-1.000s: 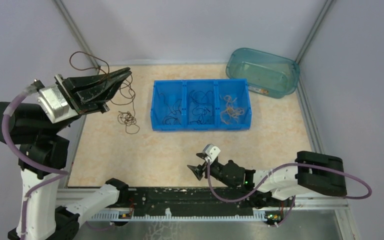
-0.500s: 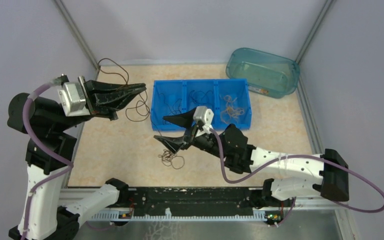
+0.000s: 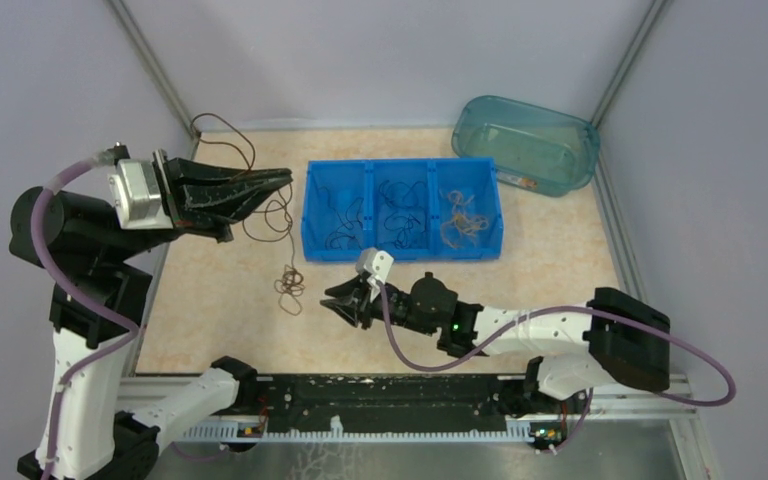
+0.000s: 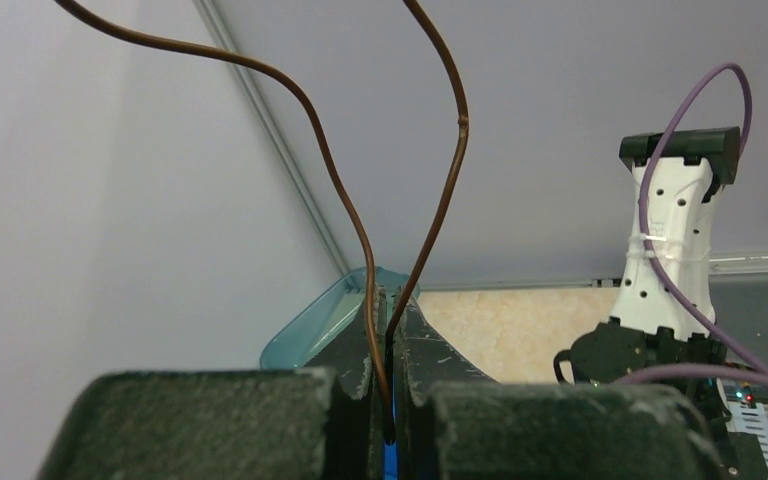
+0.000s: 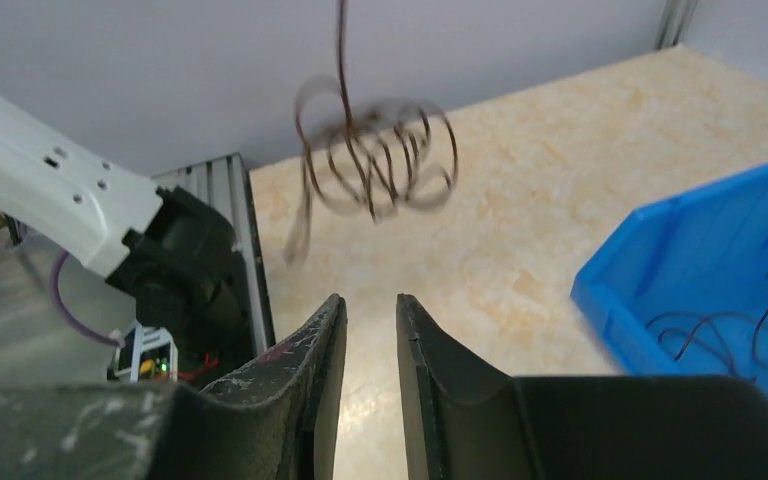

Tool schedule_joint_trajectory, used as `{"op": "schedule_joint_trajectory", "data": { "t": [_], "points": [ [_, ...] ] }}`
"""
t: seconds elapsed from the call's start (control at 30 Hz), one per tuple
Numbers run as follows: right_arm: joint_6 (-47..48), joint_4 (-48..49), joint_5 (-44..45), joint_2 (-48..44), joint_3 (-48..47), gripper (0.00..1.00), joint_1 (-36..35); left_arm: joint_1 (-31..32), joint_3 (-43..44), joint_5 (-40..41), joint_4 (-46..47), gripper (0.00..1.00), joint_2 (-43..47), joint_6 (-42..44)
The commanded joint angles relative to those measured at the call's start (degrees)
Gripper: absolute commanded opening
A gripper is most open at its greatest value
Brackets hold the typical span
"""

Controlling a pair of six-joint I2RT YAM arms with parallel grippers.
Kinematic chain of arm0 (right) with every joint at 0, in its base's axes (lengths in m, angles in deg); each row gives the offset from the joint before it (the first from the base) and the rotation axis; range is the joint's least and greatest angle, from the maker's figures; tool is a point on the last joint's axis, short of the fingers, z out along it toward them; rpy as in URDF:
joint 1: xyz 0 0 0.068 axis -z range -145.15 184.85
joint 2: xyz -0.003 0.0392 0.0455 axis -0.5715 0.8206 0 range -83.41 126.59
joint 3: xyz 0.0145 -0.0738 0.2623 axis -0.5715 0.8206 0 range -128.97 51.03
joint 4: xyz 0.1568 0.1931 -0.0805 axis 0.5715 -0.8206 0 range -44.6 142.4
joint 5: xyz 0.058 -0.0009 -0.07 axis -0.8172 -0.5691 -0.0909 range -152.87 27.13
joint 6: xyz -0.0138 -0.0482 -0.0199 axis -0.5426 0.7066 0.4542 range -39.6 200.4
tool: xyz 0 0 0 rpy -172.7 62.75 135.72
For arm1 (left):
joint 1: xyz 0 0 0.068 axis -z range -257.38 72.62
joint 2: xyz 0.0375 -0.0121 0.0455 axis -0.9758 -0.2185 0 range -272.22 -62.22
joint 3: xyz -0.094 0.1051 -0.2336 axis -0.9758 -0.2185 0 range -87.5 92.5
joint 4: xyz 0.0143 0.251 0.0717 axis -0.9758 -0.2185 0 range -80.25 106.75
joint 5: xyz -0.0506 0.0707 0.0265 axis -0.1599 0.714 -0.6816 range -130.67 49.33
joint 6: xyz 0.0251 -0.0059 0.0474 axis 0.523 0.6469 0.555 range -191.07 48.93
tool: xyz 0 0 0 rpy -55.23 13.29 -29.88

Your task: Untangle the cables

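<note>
Our right gripper sits low, jaws slightly apart, holding nothing. Just ahead, the brown cable dangles its coil in midair, pinched higher up by our closed left gripper. Risk: a swinging coil dodges the grab or re-knots. Beyond, the blue bin holds dark cables left and middle, tan cables right. In the teal tub we see none.

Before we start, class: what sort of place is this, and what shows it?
Probably a robotics lab test cell: plain walls enclose a small table, a left arm and right arm are bolted to a rail at its near edge, and a blue bin holds loose cables.
</note>
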Motion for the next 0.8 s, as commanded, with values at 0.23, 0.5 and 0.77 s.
{"op": "schedule_joint_trajectory", "data": {
  "t": [0.23,0.5,0.77],
  "points": [
    [-8.0,12.4,2.4,-0.5,8.2,0.5,0.1,0.1,3.5,0.1,0.3,0.0,-0.5,0.4],
    [-3.1,6.8,-0.1,-1.3,-0.6,0.58,0.1,0.0,1.9,-0.9,1.2,0.0,0.0,-1.5],
    [-4.9,7.2,0.5,0.3,-0.3,0.24,0.1,0.0,2.2,-0.9,1.7,0.0,0.0,-1.0]
  ]
}}
